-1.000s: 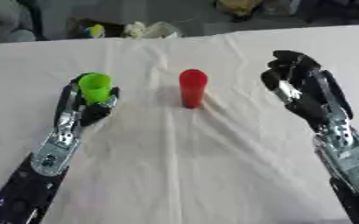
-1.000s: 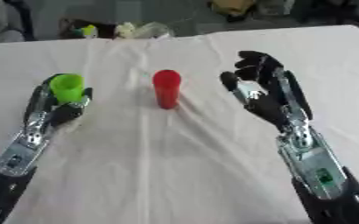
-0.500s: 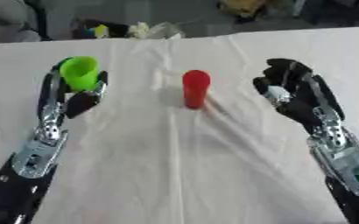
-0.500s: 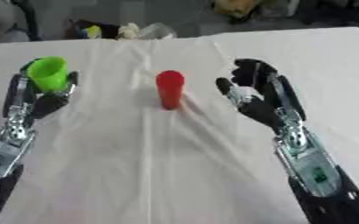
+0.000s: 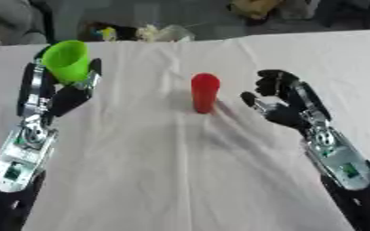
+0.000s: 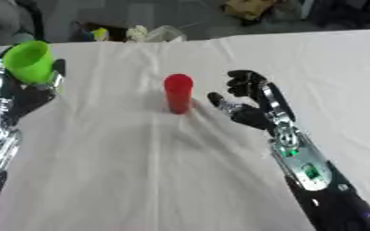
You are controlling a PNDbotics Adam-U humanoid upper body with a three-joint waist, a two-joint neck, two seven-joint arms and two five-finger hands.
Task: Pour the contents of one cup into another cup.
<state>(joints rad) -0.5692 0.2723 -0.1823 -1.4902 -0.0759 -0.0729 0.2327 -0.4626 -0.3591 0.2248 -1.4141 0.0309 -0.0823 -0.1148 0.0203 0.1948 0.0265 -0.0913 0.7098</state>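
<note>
A white cloth [image 5: 180, 180] covers the table; a small cluttered heap [image 5: 137, 32] lies beyond its far edge.

Blurred clutter [image 5: 137, 32] beyond table edge [image 5: 219, 39]

Bright, even overhead lighting. Soft shadow cast right of the red cup [image 5: 205, 92] on the white tablecloth [image 5: 180, 171]. Slight overall blur; dim, unfocused background.

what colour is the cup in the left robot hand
Bright green cup, clearest in the left eye view.
</note>
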